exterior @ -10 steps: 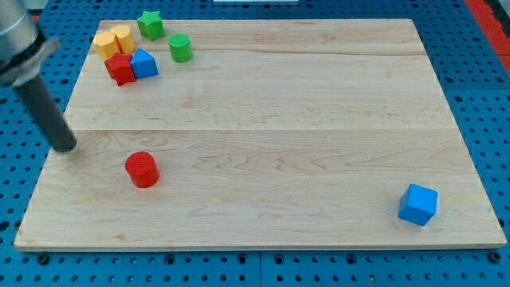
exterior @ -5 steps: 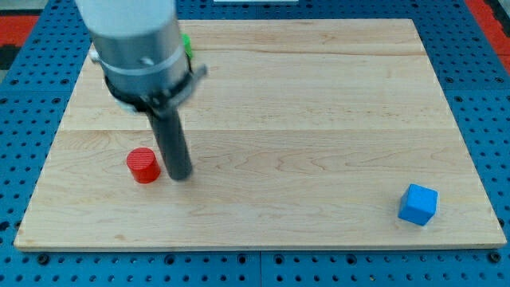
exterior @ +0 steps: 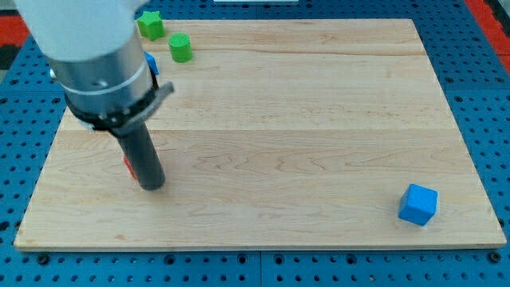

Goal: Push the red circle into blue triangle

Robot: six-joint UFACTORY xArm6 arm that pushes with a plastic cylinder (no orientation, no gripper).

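My tip [exterior: 152, 186] rests on the wooden board [exterior: 319, 119] at the lower left. The red circle [exterior: 127, 166] is almost wholly hidden behind the rod; only a sliver shows at the rod's left edge, touching or nearly touching it. The blue triangle [exterior: 151, 62] near the view's top left is mostly hidden by the arm's body; only a small blue edge shows.
A green star [exterior: 149, 24] and a green cylinder [exterior: 180, 48] sit at the top left. A blue cube [exterior: 418, 204] sits at the lower right. The arm's body hides the other blocks of the top-left cluster.
The rod swung from the board's left edge to the right of the red circle, then back left, now in front of the circle. The circle has barely moved.
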